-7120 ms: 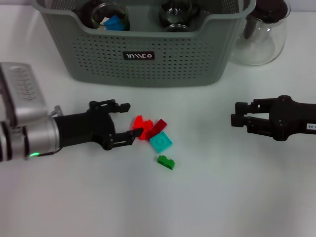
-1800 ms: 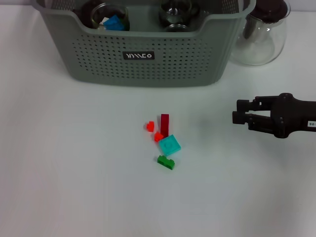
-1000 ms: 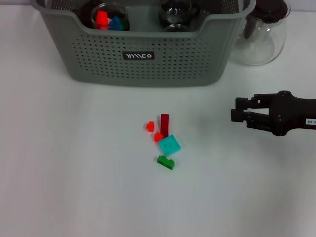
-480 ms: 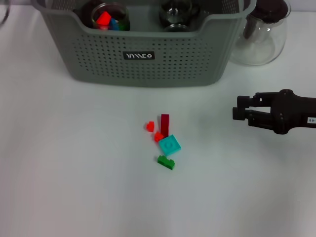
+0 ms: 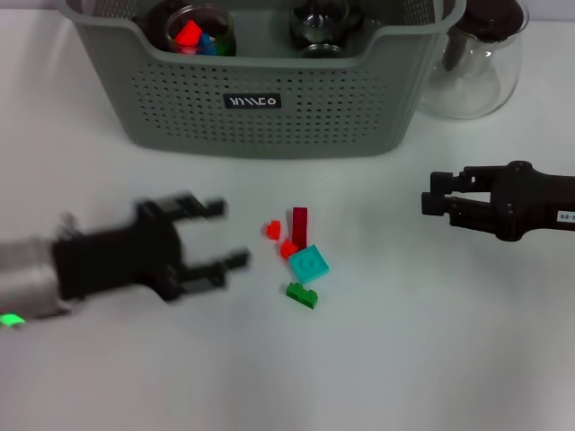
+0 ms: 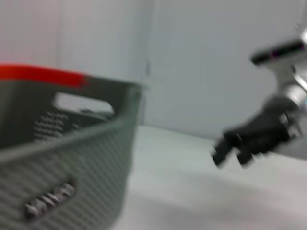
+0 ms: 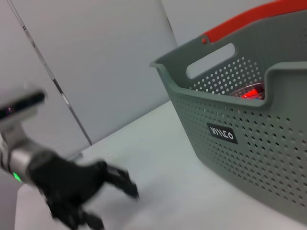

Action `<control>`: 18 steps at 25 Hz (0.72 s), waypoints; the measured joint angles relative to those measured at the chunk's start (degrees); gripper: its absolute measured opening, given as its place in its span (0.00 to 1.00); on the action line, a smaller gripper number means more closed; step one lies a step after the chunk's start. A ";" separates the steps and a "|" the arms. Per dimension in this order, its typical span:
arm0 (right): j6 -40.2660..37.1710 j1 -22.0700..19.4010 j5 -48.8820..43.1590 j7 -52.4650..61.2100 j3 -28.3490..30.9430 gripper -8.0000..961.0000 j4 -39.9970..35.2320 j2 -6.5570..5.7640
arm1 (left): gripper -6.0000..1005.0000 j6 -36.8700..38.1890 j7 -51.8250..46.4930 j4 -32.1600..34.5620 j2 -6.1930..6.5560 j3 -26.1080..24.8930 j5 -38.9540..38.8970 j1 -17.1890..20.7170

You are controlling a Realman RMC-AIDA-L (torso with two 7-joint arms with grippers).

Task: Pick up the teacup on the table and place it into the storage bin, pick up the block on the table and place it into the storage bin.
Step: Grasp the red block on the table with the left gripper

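The blocks were found just beside the spread-fingered, empty left gripper, the right gripper parked farther off.

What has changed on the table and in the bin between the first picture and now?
A red block left the pile and now sits in the glass cup inside the storage bin. The left gripper went away and has returned, open and empty, beside the remaining blocks. The right gripper and teapot stayed put.
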 joint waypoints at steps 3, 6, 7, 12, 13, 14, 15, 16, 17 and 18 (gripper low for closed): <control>0.05 0.11 0.00 0.01 -0.08 0.45 0.00 0.03 | 0.69 -6.21 7.16 -8.41 -0.05 1.07 0.00 -2.52; 0.05 0.15 -0.01 0.01 -0.08 0.45 0.00 0.03 | 0.69 -11.32 10.40 -12.43 -0.14 0.63 -0.81 -4.83; 0.05 0.13 -0.04 0.01 -0.03 0.45 0.02 0.03 | 0.69 -13.02 11.20 -13.40 -0.17 0.54 -1.39 -5.50; 0.11 0.07 -0.21 0.01 -0.18 0.45 0.10 0.03 | 0.69 -18.17 15.24 -15.75 -0.07 0.64 -2.67 -7.85; 0.11 0.08 -0.24 0.01 -0.27 0.45 0.10 0.03 | 0.66 -18.62 15.94 -15.94 -0.04 0.84 -2.57 -8.18; 0.11 0.10 -0.26 0.01 -0.34 0.45 0.10 0.03 | 0.64 -18.89 16.52 -16.11 -0.04 1.19 -2.44 -8.55; 0.11 0.13 -0.28 0.01 -0.42 0.45 0.10 0.05 | 0.61 -19.15 16.85 -16.20 -0.03 1.61 -2.29 -8.86; 0.11 0.14 -0.28 0.01 -0.46 0.45 0.11 0.08 | 0.58 -19.42 17.07 -16.31 -0.01 2.01 -2.20 -9.14; 0.08 0.15 -0.29 0.01 -0.48 0.45 0.11 0.10 | 0.56 -19.72 17.08 -16.38 0.02 2.34 -2.15 -9.34; -0.01 0.15 -0.29 0.01 -0.48 0.45 0.10 0.11 | 0.53 -20.08 17.05 -16.43 0.05 2.79 -2.12 -9.61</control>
